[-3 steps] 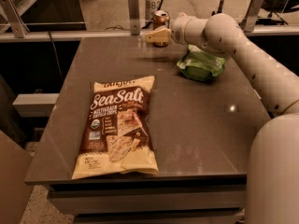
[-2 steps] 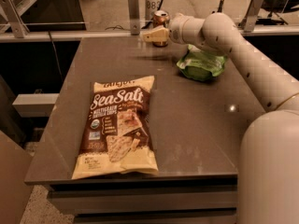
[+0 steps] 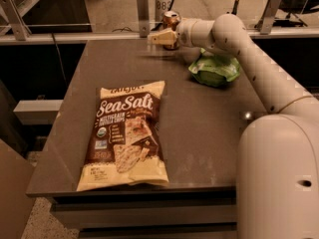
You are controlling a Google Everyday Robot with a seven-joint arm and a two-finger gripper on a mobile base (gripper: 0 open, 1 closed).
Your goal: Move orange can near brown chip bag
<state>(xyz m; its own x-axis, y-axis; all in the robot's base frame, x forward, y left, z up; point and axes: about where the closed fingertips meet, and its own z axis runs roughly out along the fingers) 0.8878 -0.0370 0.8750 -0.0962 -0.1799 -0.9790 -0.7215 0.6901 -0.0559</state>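
The orange can (image 3: 171, 19) stands upright at the far edge of the table (image 3: 209, 128); only its silver top, upper body and bottom edge show. My gripper (image 3: 160, 38) is right in front of it, at the can's height, and covers its middle. I cannot tell whether it holds the can. The brown chip bag (image 3: 124, 136) lies flat on the near left part of the table, well away from the can and gripper.
A smaller green bag (image 3: 215, 69) lies on the table just right of the gripper, under my arm (image 3: 249, 54). A metal rail with posts (image 3: 143, 9) runs behind the table's far edge. My base (image 3: 279, 183) fills the near right.
The gripper has shifted slightly to the left at the can. The can and both bags have not moved.
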